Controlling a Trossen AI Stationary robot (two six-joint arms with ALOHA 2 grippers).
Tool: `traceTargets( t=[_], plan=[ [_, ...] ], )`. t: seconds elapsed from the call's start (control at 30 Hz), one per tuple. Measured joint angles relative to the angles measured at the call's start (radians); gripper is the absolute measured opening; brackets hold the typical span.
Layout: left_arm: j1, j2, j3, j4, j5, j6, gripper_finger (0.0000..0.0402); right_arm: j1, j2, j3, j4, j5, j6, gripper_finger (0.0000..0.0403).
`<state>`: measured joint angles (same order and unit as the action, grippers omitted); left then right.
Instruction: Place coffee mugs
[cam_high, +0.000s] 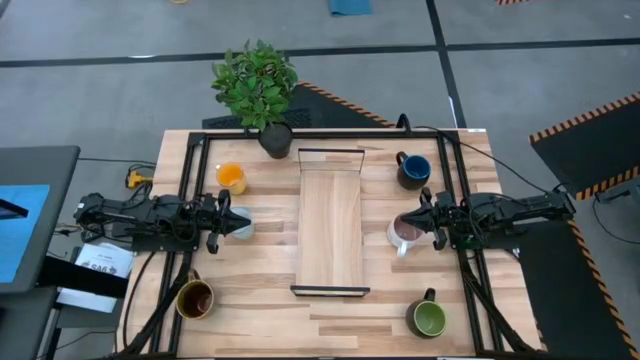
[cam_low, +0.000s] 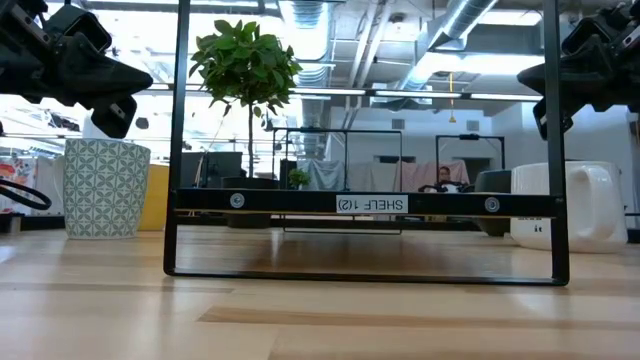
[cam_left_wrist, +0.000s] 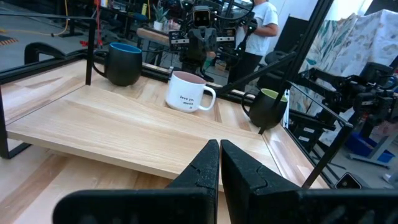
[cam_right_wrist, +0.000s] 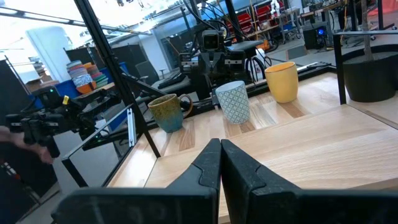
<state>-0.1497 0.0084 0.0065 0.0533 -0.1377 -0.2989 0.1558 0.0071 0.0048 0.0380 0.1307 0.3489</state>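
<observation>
On the left side of the table, the left gripper (cam_high: 222, 218) hangs right by the patterned mug (cam_high: 240, 226), fingers pressed together and holding nothing, same as its wrist view shows. The orange mug (cam_high: 231, 177) sits just behind it and the brown mug (cam_high: 195, 298) near the front edge. All 6 mugs are still on the table around the shelf (cam_high: 330, 222), whose board is bare, so I'd say no placing has happened yet.

Over on the right, the right gripper (cam_high: 432, 222) hovers beside the white mug (cam_high: 405, 233), fingers also closed and empty. The dark blue mug (cam_high: 414, 170) is behind it, the green mug (cam_high: 428, 318) up front.

Both arms reach inward, low and level, mirroring each other. To do this well, I'd open the fingers first, then close on a mug's wall or rim rather than the handle, and lift it clear of the shelf's metal frame before setting it down.
</observation>
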Motion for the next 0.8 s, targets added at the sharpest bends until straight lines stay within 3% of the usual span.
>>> traceTargets(
  t=[0.17,0.27,0.37,0.53,0.8],
  plan=[
    [0.0,0.0,0.0,0.0,0.0,0.0,0.0,-0.001,0.0,0.0,0.0,0.001,-0.021,0.0033],
    [0.0,0.0,0.0,0.0,0.0,0.0,0.0,-0.014,0.001,0.0,0.062,0.054,-0.08,0.0033],
    [0.0,0.0,0.0,0.0,0.0,0.0,0.0,-0.028,0.007,0.0,0.347,0.116,0.026,0.0033],
    [0.0,0.0,0.0,0.005,-0.016,0.001,0.0,-0.066,0.028,0.007,0.767,0.32,0.088,0.0033],
    [0.0,0.0,0.0,0.134,-0.092,-0.133,0.0,-0.138,0.255,0.145,0.767,0.297,0.101,0.0033]
  ],
)
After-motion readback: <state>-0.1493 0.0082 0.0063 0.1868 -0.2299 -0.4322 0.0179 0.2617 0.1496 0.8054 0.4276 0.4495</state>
